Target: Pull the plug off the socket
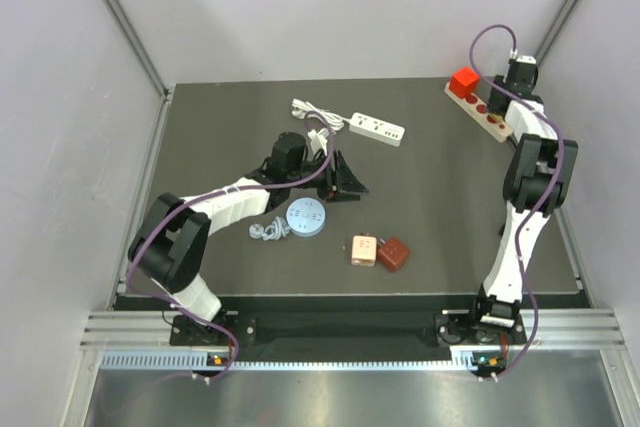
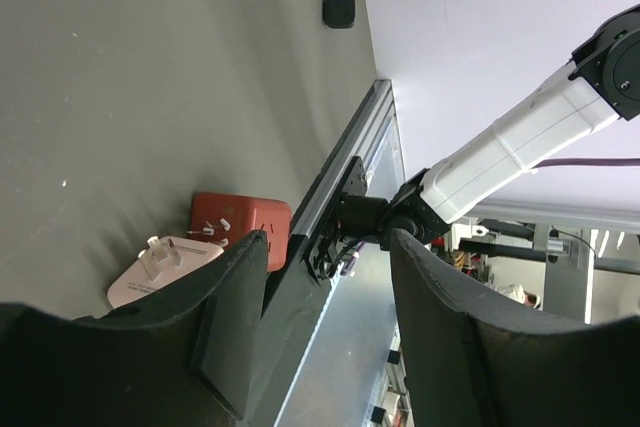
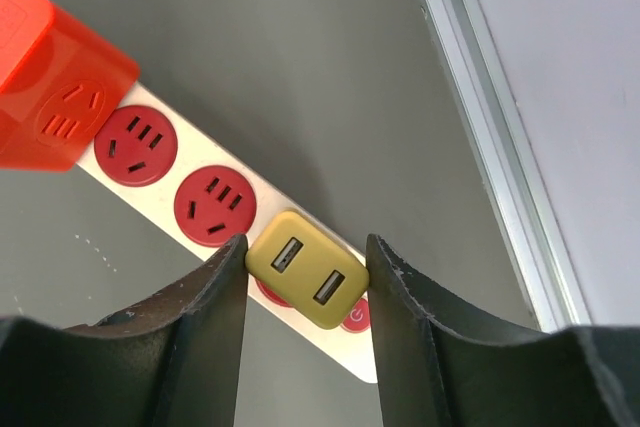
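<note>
Two things are left as far as I can tell: the actual pull and getting clear. The right gripper (image 3: pixel 305 249) is over at the far right corner of the tabletop, where the power strip (image 3: pixel 178 172) lies. Its fingers sit tight against both sides of the yellow plug (image 3: pixel 307 283), so I'd call that a grasp. The plug is fully seated in the strip though, at the end away from the red cube (image 3: pixel 40 77), so nothing's out yet. The left gripper (image 2: pixel 328 247) hangs near the middle of the tabletop, jaws spread, holding nothing. Reach and grab look done, pull not.
</note>
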Controlling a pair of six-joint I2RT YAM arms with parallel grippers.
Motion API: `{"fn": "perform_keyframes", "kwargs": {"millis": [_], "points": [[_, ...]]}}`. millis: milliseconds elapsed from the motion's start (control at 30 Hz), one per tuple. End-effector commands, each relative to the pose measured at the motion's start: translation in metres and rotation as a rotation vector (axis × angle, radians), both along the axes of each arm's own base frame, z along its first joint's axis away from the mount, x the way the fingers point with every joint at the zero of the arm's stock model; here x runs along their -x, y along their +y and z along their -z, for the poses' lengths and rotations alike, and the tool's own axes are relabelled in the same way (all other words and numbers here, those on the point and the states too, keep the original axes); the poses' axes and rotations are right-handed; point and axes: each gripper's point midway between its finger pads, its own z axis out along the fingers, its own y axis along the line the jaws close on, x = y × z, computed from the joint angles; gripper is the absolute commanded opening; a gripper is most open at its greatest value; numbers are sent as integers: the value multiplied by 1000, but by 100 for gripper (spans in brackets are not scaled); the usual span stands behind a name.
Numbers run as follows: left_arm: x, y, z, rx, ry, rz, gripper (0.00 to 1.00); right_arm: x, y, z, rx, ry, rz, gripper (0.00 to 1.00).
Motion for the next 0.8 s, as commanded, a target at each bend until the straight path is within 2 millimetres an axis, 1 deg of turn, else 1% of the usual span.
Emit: {"fn": "perform_keyframes", "kwargs": {"millis": [0, 33, 67, 100, 133, 167, 233, 267, 333, 367, 400, 433, 467, 500, 533, 567, 633, 667, 700, 733, 767], "points": [[0, -9, -34, 55, -98, 27, 57, 15, 18, -23, -86, -35, 27, 8], [1, -10, -34, 56, -98, 30, 57, 18, 21, -15, -95, -19, 30, 6], [0, -11, -34, 58, -98, 31, 57, 22, 24, -25, -95, -32, 30, 5], [2, -13, -35, 63, -98, 37, 57, 30, 29, -17, -98, -5, 39, 3], [2, -14, -36, 66, -98, 35, 56, 33, 33, -18, -94, 2, 40, 0], [3, -15, -35, 65, -99, 33, 56, 37, 42, -26, -86, -2, 37, 0], [6, -20, -38, 71, -107, 40, 56, 49, 49, -23, -87, 30, 61, 0], [5, -22, -37, 70, -105, 37, 56, 53, 55, -29, -95, 24, 60, 0], [6, -27, -41, 85, -108, 43, 56, 66, 74, -22, -126, 66, 68, 0], [6, -29, -40, 85, -106, 43, 56, 71, 80, -27, -129, 65, 63, 0], [4, -32, -42, 87, -113, 39, 56, 80, 93, -19, -121, 94, 60, 0], [6, -36, -42, 88, -115, 46, 56, 86, 100, -18, -111, 106, 57, 0], [4, -38, -39, 84, -110, 46, 56, 93, 112, -23, -100, 105, 41, 0], [1, -42, -41, 88, -112, 42, 56, 105, 125, -11, -93, 137, 35, 0], [0, -45, -42, 93, -114, 44, 55, 112, 132, -8, -98, 149, 27, 0], [-4, -49, -34, 88, -92, 41, 53, 126, 146, -3, -112, 168, 15, 0], [-11, -58, -41, 106, -107, 40, 48, 139, 157, 1, -122, 184, 1, 0], [-16, -63, -29, 91, -85, 44, 44, 145, 166, -6, -125, 175, -15, 0], [-23, -71, -39, 106, -104, 46, 42, 155, 167, 2, -127, 195, -10, 0], [-27, -75, -38, 105, -103, 46, 40, 160, 170, -6, -136, 182, -15, 0], [-33, -81, -23, 88, -79, 45, 39, 166, 170, -7, -149, 182, -11, 0]]}}
